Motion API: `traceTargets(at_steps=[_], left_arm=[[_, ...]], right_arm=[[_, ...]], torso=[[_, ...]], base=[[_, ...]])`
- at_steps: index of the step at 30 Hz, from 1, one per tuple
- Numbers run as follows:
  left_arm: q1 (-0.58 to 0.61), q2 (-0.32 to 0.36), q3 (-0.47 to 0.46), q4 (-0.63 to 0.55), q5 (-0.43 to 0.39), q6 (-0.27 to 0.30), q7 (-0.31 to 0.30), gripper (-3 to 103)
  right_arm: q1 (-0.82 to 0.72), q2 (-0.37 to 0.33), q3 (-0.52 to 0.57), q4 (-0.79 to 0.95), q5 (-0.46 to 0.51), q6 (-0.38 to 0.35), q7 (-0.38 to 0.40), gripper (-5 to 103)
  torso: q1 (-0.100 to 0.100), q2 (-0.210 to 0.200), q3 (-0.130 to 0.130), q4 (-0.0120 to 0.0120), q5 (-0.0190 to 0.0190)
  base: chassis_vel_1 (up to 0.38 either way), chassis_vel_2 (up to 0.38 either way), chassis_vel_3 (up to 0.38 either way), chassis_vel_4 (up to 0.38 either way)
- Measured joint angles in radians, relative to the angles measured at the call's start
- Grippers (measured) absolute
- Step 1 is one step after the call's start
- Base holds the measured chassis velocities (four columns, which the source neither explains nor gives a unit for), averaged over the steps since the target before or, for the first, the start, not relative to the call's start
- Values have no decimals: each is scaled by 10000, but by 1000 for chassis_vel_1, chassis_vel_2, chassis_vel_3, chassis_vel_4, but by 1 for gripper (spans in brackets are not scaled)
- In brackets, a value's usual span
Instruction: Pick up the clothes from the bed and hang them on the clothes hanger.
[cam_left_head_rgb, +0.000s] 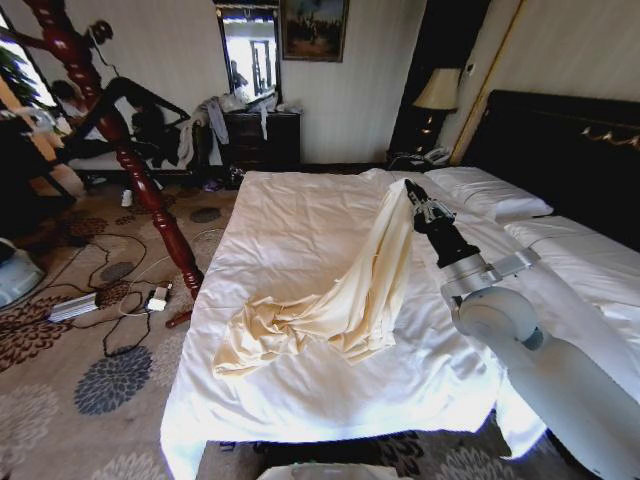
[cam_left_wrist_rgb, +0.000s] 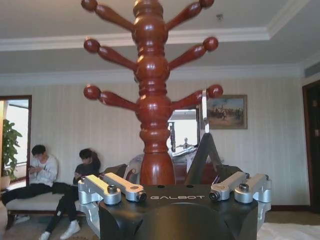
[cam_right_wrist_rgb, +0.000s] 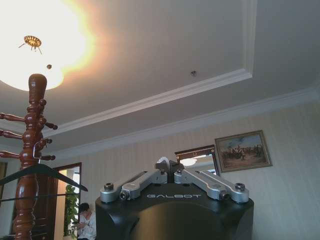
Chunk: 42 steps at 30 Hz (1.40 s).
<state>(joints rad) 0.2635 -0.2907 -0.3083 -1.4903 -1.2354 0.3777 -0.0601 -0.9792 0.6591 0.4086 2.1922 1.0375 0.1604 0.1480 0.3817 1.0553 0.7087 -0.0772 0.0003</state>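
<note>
The bed (cam_left_head_rgb: 300, 235) is the biggest thing here, wide and white, with pillows near the black headboard (cam_left_head_rgb: 570, 140). On it lies the cloth (cam_left_head_rgb: 340, 295), a soft cream piece, thin and floppy. One end is lifted high and the rest hangs down in long folds to a crumpled heap on the duvet, near the foot of the bed.

Our right gripper (cam_left_head_rgb: 419, 201) has that top end. In the right wrist view its fingers (cam_right_wrist_rgb: 165, 167) are pressed together at the tips, and we think a small bit of cloth is pinched there, though it is hard to see.

What could go wrong? We hold only one small corner. The cloth is slippery and most of it is down on the bed, so if we lift fast its weight could pull it out of the pinch. The low part could also drag and catch on the duvet.

The tall red-brown coat stand (cam_left_head_rgb: 120, 140) is beside the bed, well apart from the cloth. The clothes hanger (cam_right_wrist_rgb: 42, 172) is black and thin and hangs on the stand by its little hook. It could swing or slip off if we bump it with a bunched-up cloth.

Our left gripper (cam_left_wrist_rgb: 175, 192) is near the stand with its fingers spread wide, holding nothing.
</note>
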Motion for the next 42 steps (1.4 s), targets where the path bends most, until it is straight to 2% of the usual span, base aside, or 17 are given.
traceTargets(at_steps=[3,5,6,8,12,15,17,20,22,23,26,29,31,34,38,41,42], left_arm=[[-1293,-564,1409,821,57,18,21,100],[-1990,-860,2063,1238,41,-11,52,100],[-1990,-860,2063,1238,41,-11,52,100],[-3112,-1250,3008,1724,1,-21,45,100],[-3915,-1539,3613,1952,11,137,-2,100],[-4996,-1881,4712,2531,259,689,-310,100],[-5139,-1926,4880,2620,294,797,-364,100],[-6010,-2292,5926,3305,553,1404,-641,100],[-6162,-2356,6068,3417,577,1489,-651,100],[-6620,-2555,6506,3752,610,1690,-659,102],[-6967,-2722,6810,4025,615,1781,-618,100],[-7310,-3043,6989,4328,531,1936,-583,87],[-7327,-3083,6989,4336,487,1985,-600,87],[-7334,-3226,6986,4326,366,2228,-806,70],[-7325,-3364,6947,4365,179,2464,-1081,54],[-7331,-3396,6936,4384,145,2494,-1105,49],[-7338,-3405,6933,4386,121,2507,-1109,43]], right_arm=[[-83,5,61,47,-23,2,13,1],[-153,-6,115,80,-25,3,19,1],[-153,-6,115,80,-25,3,19,1],[-273,-46,228,151,-29,7,32,1],[-362,-80,341,242,-28,13,58,1],[-440,-107,434,332,-26,18,94,1],[-447,-104,440,348,-26,18,97,1],[-503,-56,453,365,-47,20,122,1],[-510,-51,453,365,-58,20,124,1],[-525,-47,453,365,-77,20,127,1],[-527,-46,453,366,-82,20,134,1],[-556,-55,503,373,-82,22,159,1],[-564,-59,514,373,-82,23,162,1],[-566,-64,524,329,-87,34,169,1],[-507,-29,502,238,-110,50,173,1],[-492,-16,481,195,-124,57,173,1],[-479,-10,465,168,-138,63,174,1]], torso=[[2,-1,2,-13,-9],[3,-3,3,-13,-6],[3,-3,3,-13,-6],[2,-2,2,-10,-1],[2,-2,2,-9,-1],[1,-2,2,-6,-2],[1,-2,2,-7,-3],[2,-2,2,-8,-4],[2,-2,3,-8,-4],[2,-2,2,-8,-2],[2,-2,2,-8,-2],[2,-2,2,-7,-2],[2,-1,2,-8,-2],[1,-2,2,-8,-2],[2,-2,2,-8,-3],[2,-2,2,-8,-3],[2,-2,2,-8,-3]], base=[[0,0,0,0],[0,0,0,0],[0,0,0,0],[0,0,0,0],[0,0,0,0],[0,0,0,0],[0,0,0,0],[0,0,0,0],[0,0,0,0],[0,0,0,0],[0,0,0,0],[0,0,0,0],[0,0,0,0],[0,0,0,0],[0,0,0,0],[0,0,0,0],[0,0,0,0]])
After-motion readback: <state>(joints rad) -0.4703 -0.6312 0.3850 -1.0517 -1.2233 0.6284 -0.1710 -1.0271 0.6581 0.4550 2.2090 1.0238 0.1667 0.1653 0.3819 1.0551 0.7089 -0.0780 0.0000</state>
